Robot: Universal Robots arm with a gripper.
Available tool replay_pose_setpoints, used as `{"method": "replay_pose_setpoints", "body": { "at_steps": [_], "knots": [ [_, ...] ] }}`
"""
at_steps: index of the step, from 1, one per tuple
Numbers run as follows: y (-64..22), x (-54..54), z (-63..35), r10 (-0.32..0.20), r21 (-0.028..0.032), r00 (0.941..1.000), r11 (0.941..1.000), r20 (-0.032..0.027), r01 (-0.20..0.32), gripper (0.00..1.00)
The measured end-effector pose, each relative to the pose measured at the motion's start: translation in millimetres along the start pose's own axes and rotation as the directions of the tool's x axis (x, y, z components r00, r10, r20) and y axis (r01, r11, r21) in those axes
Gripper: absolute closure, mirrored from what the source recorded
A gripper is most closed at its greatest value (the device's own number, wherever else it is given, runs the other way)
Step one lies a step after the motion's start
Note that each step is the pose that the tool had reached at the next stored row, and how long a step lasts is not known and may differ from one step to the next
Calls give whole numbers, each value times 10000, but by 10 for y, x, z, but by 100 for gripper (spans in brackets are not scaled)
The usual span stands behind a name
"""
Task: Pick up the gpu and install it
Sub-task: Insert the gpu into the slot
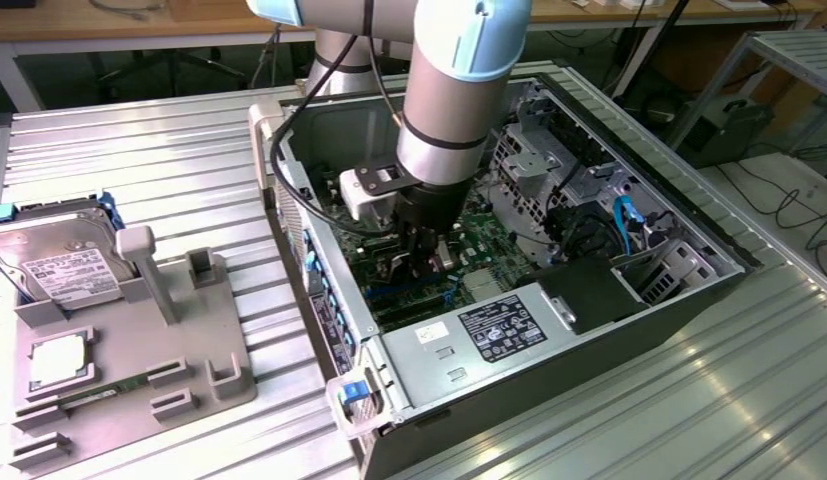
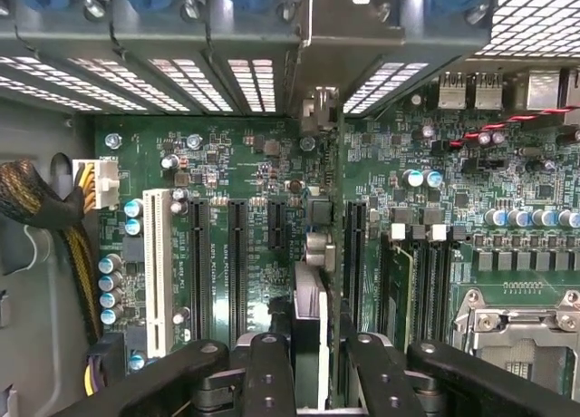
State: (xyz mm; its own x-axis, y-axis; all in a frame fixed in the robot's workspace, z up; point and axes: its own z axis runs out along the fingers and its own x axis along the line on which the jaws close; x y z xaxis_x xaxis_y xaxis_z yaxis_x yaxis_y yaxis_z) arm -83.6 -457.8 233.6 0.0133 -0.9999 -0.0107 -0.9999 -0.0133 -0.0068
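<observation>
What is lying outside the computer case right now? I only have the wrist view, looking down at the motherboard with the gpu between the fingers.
Observer: A grey holder tray sits on the metal table, on the exterior view's left of the case.
Operator: Anything on it?
Observer: A hard drive with a white label, at the tray's far end.
Operator: And how does the arm come in?
Observer: Almost straight down into the open case, with the gripper low over the motherboard, holding the gpu.
</observation>
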Motion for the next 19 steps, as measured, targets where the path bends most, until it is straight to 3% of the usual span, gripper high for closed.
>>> {"method": "replay_pose_setpoints", "body": {
  "at_steps": [6,11,12,16,19],
  "knots": [
    [0,2,84,-2,-5,10000,10000,-8,2,72],
    [-1,-2,93,0,14,10000,10000,27,0,71],
    [0,0,60,0,3,10000,10000,1,0,65],
    [-1,-2,-124,0,7,10000,10000,6,0,65],
    [-3,-4,-370,-1,8,10000,10000,2,1,65]
  ]
}}
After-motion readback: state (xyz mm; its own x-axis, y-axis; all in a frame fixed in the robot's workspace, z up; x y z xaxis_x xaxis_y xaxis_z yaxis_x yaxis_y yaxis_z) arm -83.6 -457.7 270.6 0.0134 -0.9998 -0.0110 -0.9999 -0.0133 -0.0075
